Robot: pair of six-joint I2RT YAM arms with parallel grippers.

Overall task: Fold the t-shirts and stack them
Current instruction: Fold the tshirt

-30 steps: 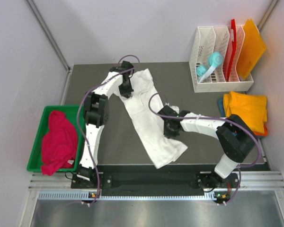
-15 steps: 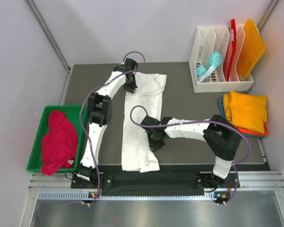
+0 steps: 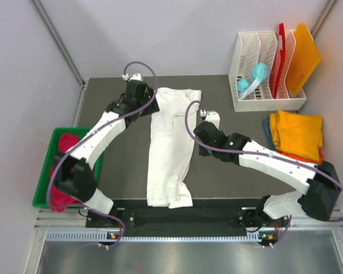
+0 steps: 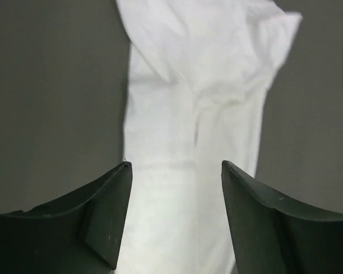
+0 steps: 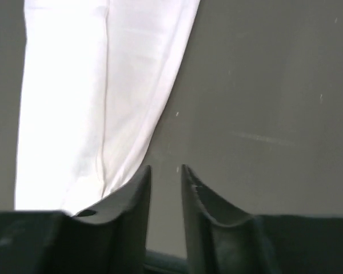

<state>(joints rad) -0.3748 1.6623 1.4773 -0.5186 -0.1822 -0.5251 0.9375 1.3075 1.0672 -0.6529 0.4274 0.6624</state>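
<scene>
Lying flat on the dark table, the white t-shirt forms a long strip, far edge to near edge. Left gripper hovers over its far end, jaws wide apart, empty. Right gripper sits just beside its right edge, jaws narrowly parted, gripping nothing. Crimson t-shirt is in the green bin.

The top external view looks steeply down from high above and behind the arm bases at 6 o'clock, taking in the whole dark worktop with the back wall at 12 o'clock. The left wrist view hangs close over the worktop, looking past the left fingers along the white t-shirt. The right wrist view is just as near, looking past the right fingers at the shirt's edge toward 10 o'clock. That shirt is common to all three views.
</scene>
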